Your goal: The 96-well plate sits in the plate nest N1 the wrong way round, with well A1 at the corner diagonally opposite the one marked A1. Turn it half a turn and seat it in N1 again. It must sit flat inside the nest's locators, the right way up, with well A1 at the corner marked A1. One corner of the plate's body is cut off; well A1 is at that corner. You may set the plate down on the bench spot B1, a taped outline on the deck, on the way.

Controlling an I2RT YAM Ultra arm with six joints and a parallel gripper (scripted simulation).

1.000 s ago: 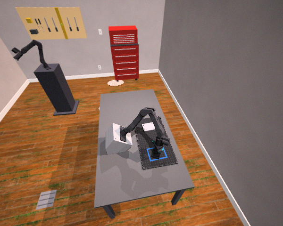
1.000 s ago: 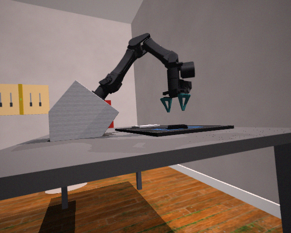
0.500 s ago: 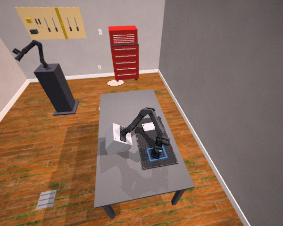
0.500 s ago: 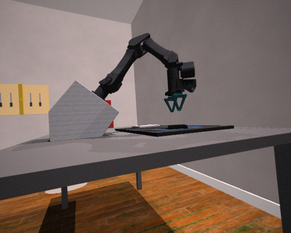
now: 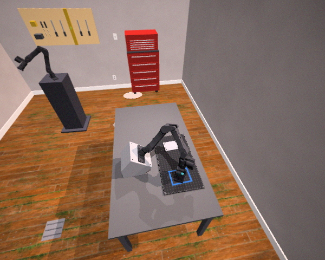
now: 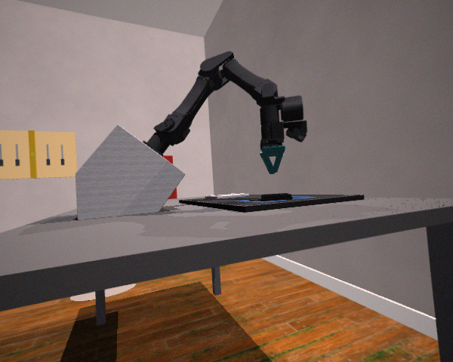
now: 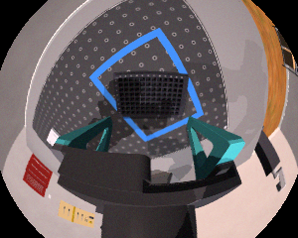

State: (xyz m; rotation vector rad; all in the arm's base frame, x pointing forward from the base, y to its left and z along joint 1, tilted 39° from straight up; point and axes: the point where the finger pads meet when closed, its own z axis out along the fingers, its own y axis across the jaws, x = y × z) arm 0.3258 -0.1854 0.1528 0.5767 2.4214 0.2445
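We see a grey table (image 5: 145, 207) with dark legs that stands on a wooden floor (image 5: 45, 173). Directly on its top lie two things. One is a light grey block (image 5: 130, 164) with a tilted upper face, near the left edge. The other is a flat black perforated deck (image 5: 184, 187), just beside the block on its right, towards the right edge of the table.
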